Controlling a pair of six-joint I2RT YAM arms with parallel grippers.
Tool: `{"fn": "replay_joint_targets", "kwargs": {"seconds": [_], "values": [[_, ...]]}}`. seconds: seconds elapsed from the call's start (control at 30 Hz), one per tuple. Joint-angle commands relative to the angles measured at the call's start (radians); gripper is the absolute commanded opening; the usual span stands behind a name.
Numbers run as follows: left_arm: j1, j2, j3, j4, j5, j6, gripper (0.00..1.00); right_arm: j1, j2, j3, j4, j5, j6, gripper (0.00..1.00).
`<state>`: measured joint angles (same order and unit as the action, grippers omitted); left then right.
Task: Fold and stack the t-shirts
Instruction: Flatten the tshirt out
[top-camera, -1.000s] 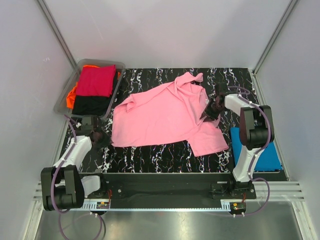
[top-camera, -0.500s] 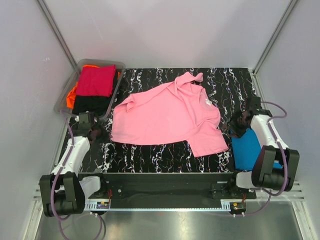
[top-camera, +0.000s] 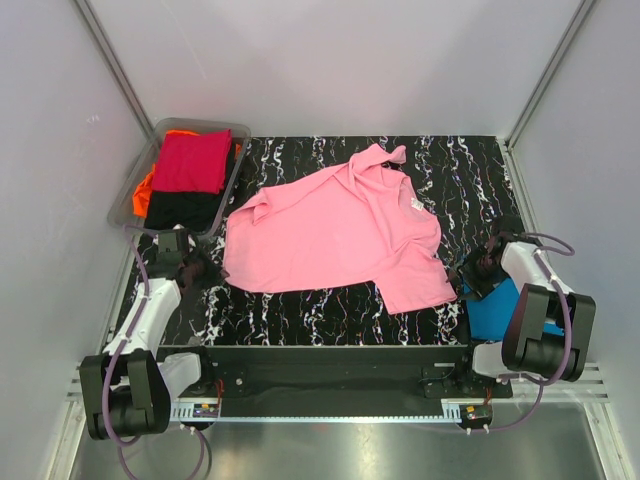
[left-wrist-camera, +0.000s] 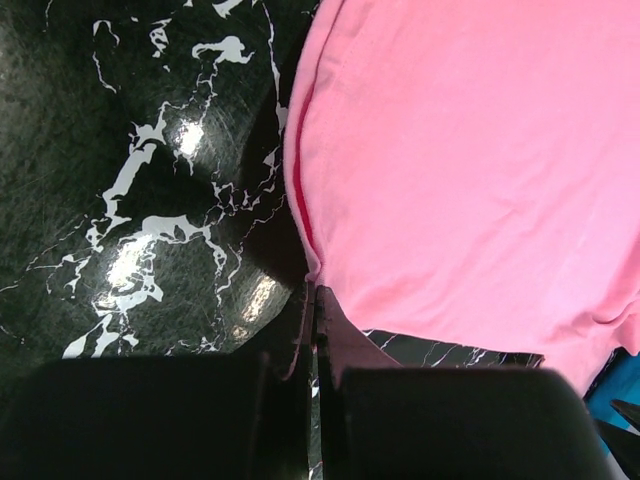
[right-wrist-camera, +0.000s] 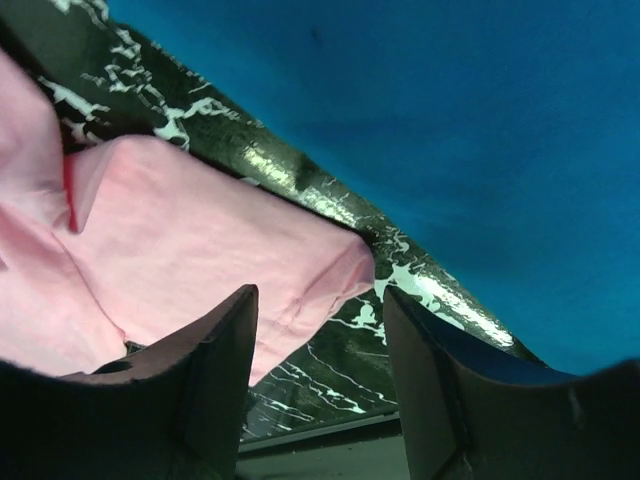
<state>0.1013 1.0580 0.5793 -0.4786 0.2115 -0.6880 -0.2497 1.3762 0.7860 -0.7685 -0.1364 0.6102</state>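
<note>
Marbled table (top-camera: 300, 315), left claw (left-wrist-camera: 315, 295) closed at pink t-shirt (top-camera: 330, 230) edge, right claw (right-wrist-camera: 320, 300) parted, low.

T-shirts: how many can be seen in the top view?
5: pink t-shirt spread mid-table; blue t-shirt at the right edge; crimson, orange and black in the bin, far left. More may hide beneath.

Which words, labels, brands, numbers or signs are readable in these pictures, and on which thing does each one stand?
No text can be read in any view.
White label at the neck of the pink t-shirt: too small to read.
</note>
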Motion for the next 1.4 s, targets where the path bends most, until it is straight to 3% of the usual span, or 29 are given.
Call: {"fn": "replay_joint_targets", "kwargs": {"seconds": [0.0,0.3,0.73,1.17,1.37], "values": [[0.005,-0.021,-0.004,0.046,0.035,0.010,0.00,-0.005,0.015,-0.024,0.046,0.047,0.068,0.60],[0.006,-0.010,-0.004,0.052,0.045,0.004,0.00,-0.005,0.026,-0.065,0.087,0.115,0.157,0.56],[0.006,0.013,0.016,0.054,0.052,0.001,0.00,-0.003,0.098,-0.110,0.147,0.058,0.201,0.52],[0.006,0.017,0.010,0.055,0.055,0.001,0.00,-0.003,0.001,-0.134,0.089,0.072,0.204,0.50],[0.005,0.020,0.013,0.057,0.058,0.001,0.00,-0.003,0.021,-0.133,0.101,0.077,0.204,0.41]]}}
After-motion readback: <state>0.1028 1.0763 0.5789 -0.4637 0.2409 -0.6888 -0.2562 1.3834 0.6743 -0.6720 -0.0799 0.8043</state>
